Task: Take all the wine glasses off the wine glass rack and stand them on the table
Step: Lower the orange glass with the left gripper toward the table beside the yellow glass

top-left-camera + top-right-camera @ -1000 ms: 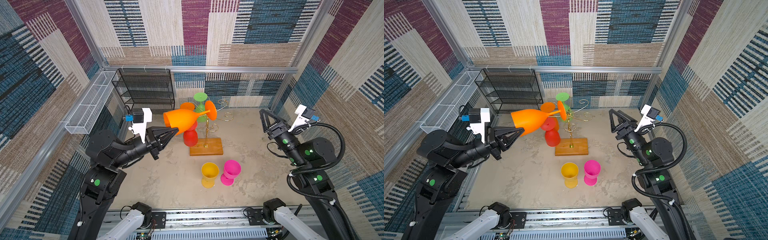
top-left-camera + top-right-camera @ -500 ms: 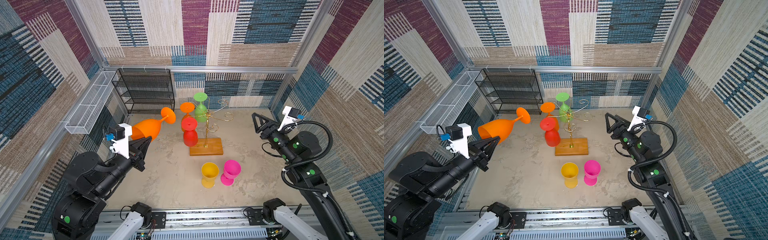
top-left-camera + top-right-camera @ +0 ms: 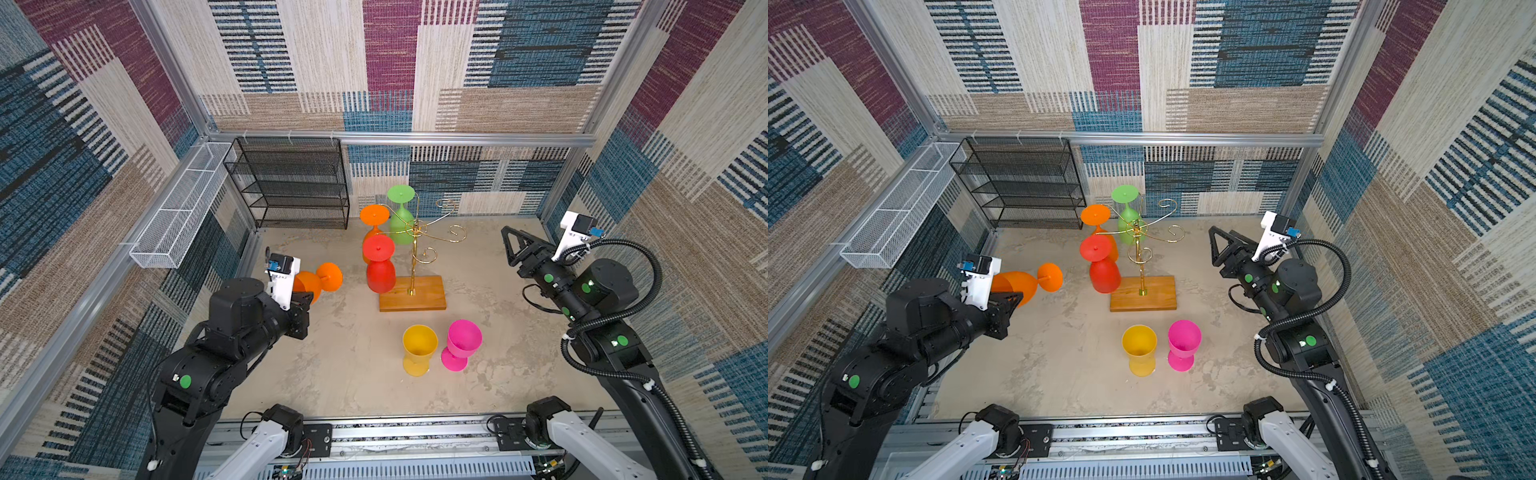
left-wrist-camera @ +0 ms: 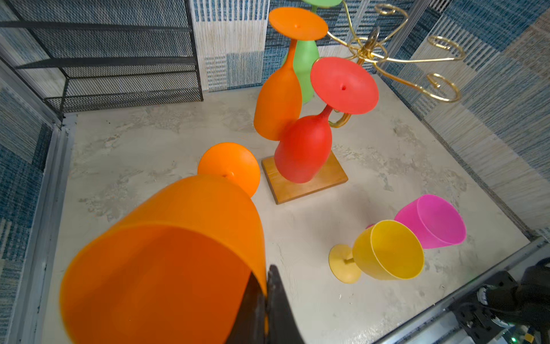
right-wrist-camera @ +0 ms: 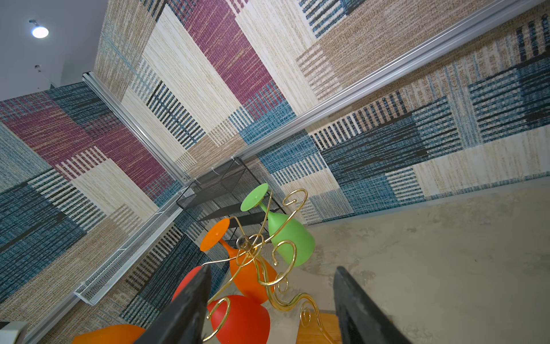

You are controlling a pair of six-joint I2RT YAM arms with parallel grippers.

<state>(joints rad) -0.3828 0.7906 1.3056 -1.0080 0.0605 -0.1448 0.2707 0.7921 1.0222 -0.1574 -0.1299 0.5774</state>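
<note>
Top views: in both, the wine glass rack (image 3: 415, 297) (image 3: 1142, 296) is seen standing on its wooden base. The orange wine glass (image 3: 318, 280) (image 3: 1025, 282) is held well to the left of the rack, off its arms, tipped on its side with the foot turned toward the rack. Its rim is clamped by the left gripper (image 3: 305, 297) (image 3: 1013, 297). The right gripper (image 3: 506, 247) (image 3: 1214, 247) is held in the air to the right of the rack, its jaws parted with nothing between them. A yellow glass (image 3: 419, 349) and a pink glass (image 3: 463, 343) are stood upright just in front of the rack's base.

Left wrist view: the bowl wall of the orange wine glass (image 4: 178, 253) is pinched between the closed fingers (image 4: 279, 312), one inside and one outside. Beyond it, a red glass (image 4: 303, 155), a second orange glass (image 4: 278, 104) and a green glass (image 4: 306, 59) are hung upside down on the rack (image 4: 333, 178).

Right wrist view: the rack's curled arms (image 5: 253, 241) are framed between the spread fingers (image 5: 184, 309), by which nothing is touched.
</note>
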